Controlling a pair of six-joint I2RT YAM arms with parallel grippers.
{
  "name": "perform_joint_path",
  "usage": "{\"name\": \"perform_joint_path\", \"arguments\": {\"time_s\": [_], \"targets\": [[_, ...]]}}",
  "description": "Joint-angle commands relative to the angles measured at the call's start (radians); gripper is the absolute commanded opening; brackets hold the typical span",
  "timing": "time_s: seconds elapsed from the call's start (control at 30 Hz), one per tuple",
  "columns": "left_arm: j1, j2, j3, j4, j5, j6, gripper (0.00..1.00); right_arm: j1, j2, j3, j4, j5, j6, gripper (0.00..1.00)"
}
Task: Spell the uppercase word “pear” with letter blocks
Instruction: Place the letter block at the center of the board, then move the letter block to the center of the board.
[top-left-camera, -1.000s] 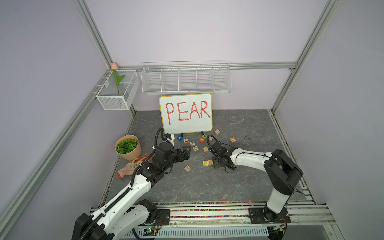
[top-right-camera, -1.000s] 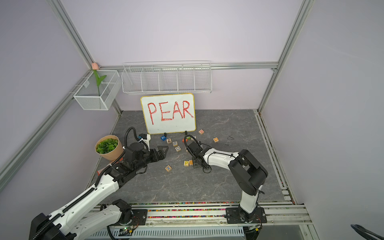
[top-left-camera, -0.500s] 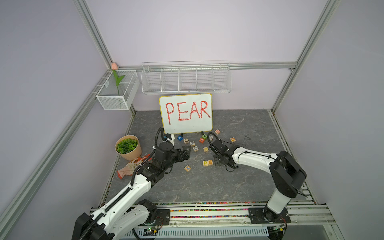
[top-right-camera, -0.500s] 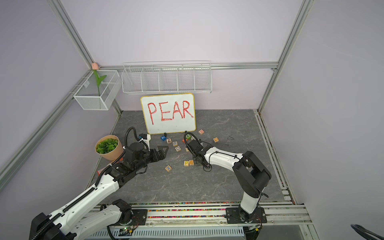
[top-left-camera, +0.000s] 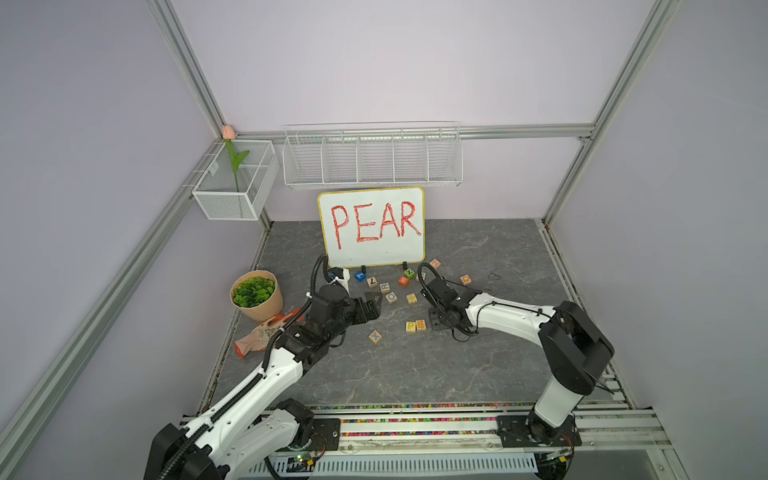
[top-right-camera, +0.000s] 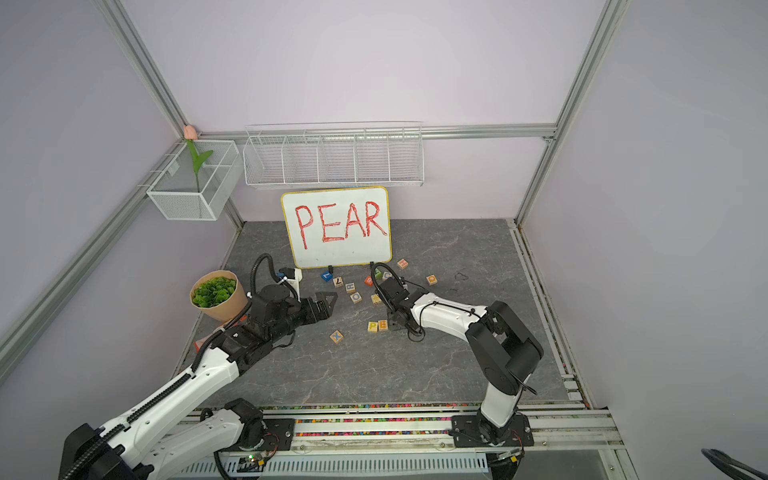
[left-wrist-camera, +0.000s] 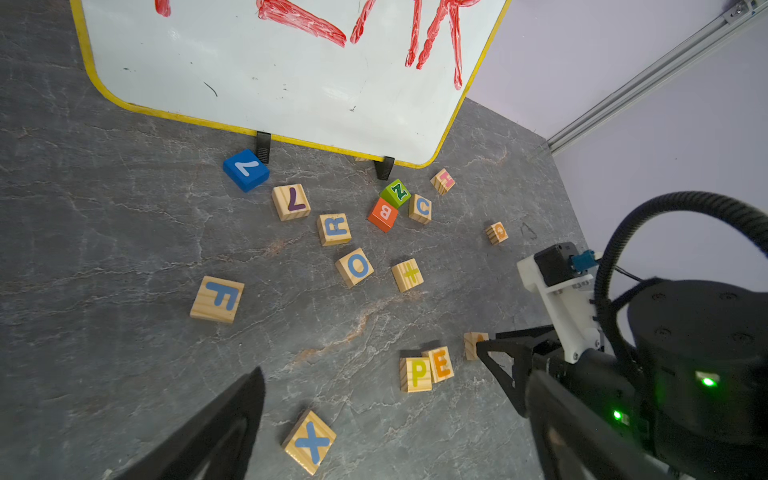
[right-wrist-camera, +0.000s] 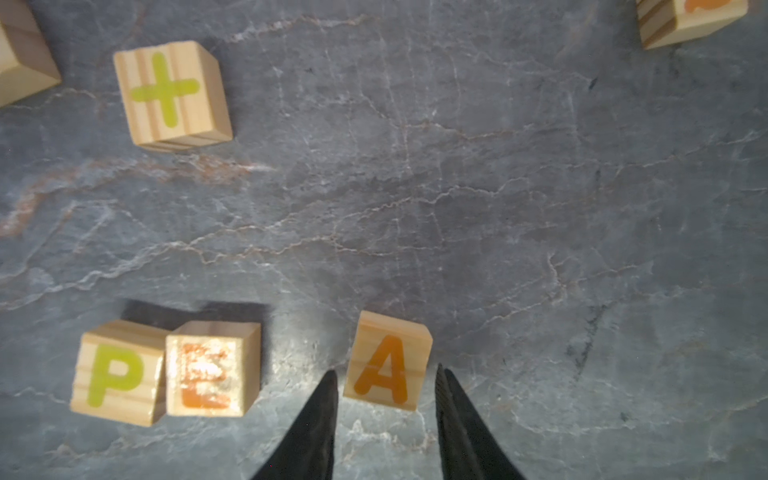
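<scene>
right gripper: closing around A block on table, frame centre in both top views, just right of touching P block and E block; R block: below whiteboard; left gripper: spread, left of centre

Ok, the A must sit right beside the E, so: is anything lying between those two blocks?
Nothing visible does. Only bare table lies between the A block and the E block, which touches the P block. The right gripper straddles the A block.
</scene>
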Motion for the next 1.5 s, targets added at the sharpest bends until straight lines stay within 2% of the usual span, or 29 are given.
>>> {"name": "perform_joint_path", "arguments": {"time_s": [0.0, 0.4, 1.07, 1.27, 1.47], "targets": [[-0.003, 0.002, 0.015, 0.015, 0.003, 0.006, 0.99, -0.019, 0.012, -0.036, 0.067, -0.055, 0.014, 0.39], [-0.003, -0.002, 0.008, 0.009, -0.002, 0.002, 0.99, -0.021, 0.032, -0.05, 0.105, -0.112, 0.022, 0.31], [-0.003, -0.005, 0.001, 0.014, -0.001, -0.001, 0.99, 0.011, 0.031, -0.028, 0.1, -0.128, 0.075, 0.3], [-0.003, -0.008, -0.001, 0.015, -0.003, 0.001, 0.99, 0.011, 0.023, -0.01, 0.101, -0.135, 0.081, 0.31], [-0.003, -0.005, 0.001, 0.016, -0.005, 0.004, 0.99, 0.009, -0.02, 0.003, 0.075, -0.085, 0.067, 0.4]]}}
